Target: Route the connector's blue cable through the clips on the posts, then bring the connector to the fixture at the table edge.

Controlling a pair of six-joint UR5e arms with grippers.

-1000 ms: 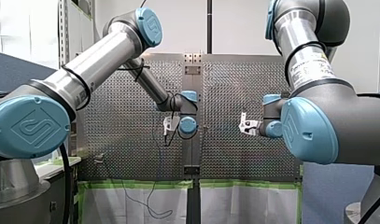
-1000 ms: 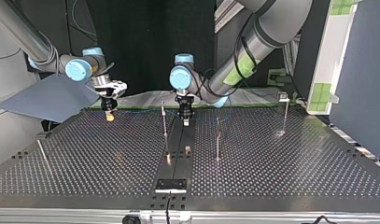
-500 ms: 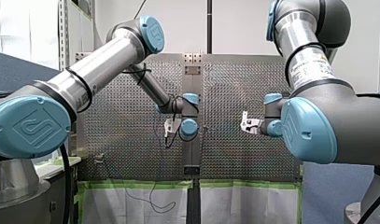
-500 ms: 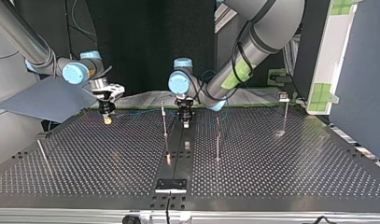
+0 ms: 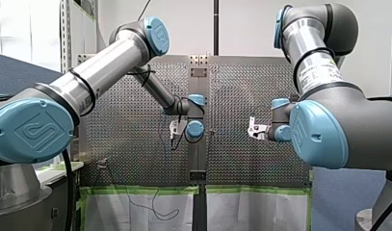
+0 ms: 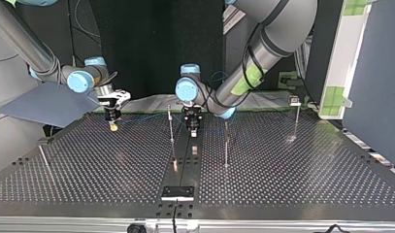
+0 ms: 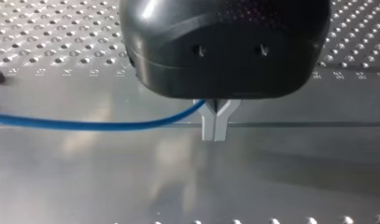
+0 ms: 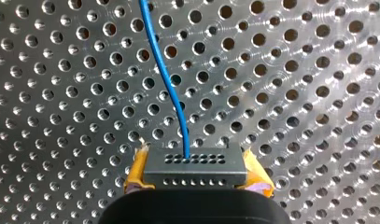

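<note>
Perforated metal table [image 6: 306, 179] with a plain strip down the middle and green tape along the far edge in the top view. Thin posts [image 6: 171, 127] stood on it: two flanking the strip, one near the far right corner, and one leaning near the left edge. The fixture [image 6: 177, 192] sat at the near edge, on the strip.

My right gripper [image 8: 195, 179] was clamped on the connector [image 8: 195, 164]. The yellow pads [image 8: 135, 175] pressed on both ends of the dark block, which showed two rows of small holes. The blue cable [image 8: 166, 79] left the row further from the gripper near its middle and ran ahead over the table's holes in a gentle curve. In the top view this gripper [image 6: 113, 125] hung low over the far left part of the table, well apart from the fixture and to the left of the two strip posts.

My left gripper [image 7: 214, 133] was pinched on the blue cable [image 7: 85, 125]. The white fingers were together, and the cable came in from one side and ended at them, just above the plain strip. In the top view it [image 6: 192, 127] sat between the two posts that flank the strip, toward the strip's far end. The two grippers were well apart.

The cable was too thin to trace in the top view. I couldn't tell whether it sat in any clip.
</note>
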